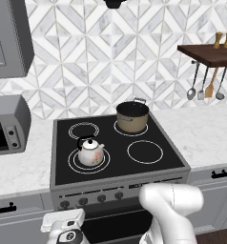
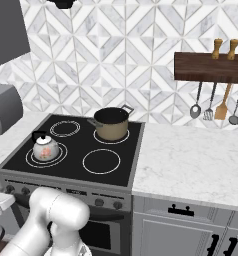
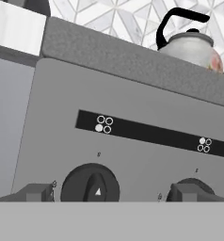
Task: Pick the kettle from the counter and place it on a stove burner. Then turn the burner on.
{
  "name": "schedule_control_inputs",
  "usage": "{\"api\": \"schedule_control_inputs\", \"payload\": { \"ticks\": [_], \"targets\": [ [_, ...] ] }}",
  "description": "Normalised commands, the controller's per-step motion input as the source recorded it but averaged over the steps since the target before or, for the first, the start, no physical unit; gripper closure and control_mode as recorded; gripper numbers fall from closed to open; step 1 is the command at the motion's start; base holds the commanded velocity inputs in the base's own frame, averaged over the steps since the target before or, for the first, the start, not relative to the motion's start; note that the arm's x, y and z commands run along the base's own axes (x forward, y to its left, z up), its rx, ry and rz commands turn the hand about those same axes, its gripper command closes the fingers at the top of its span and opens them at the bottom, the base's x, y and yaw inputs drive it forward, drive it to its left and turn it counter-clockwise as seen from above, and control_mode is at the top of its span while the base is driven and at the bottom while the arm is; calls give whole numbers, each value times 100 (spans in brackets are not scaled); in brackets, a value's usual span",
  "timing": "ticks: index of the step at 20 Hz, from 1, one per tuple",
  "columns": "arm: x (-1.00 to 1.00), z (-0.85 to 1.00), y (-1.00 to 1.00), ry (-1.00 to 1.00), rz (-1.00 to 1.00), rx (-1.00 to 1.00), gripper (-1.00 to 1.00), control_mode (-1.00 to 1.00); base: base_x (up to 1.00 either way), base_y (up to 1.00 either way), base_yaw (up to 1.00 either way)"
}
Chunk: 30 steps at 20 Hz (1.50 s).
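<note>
Marble tabletop (image 1: 206,136) either side of the black stove, middle of the left base frame, left half of the right one. Kettle (image 1: 90,151) parked on the big double-ring burner (image 1: 73,164), lower left of the cooktop. Tan pot (image 1: 132,116) behind, upper right. Jaws (image 3: 112,193) wide apart, straddling a dark knob (image 3: 90,184) at bottom of hand frame.

Evenly lit, bright rendered kitchen with soft, diffuse light and no clear source. Shadows are faint; the kettle (image 1: 90,151) casts almost none on the black cooktop (image 1: 153,164). No glare or blur, though edges look slightly pixelated.
</note>
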Motion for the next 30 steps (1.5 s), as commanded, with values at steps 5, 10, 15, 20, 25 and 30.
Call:
{"api": "schedule_control_inputs", "payload": {
  "ticks": [5, 10, 15, 20, 25, 30],
  "targets": [
    [11, -7, 1, 0, 0, 0, -100, -100, 0, 0, 0],
    [8, -6, 1, 0, 0, -1, -100, -100, 0, 0, 0],
    [14, 0, 0, 0, 0, 0, -100, -100, 0, 0, 0],
    [2, 0, 0, 0, 0, 0, -100, -100, 0, 0, 0],
    [4, 0, 0, 0, 0, 0, 100, -100, 0, 0, 0],
    [7, 0, 0, 0, 0, 0, 100, -100, 0, 0, 0]
  ]
}}
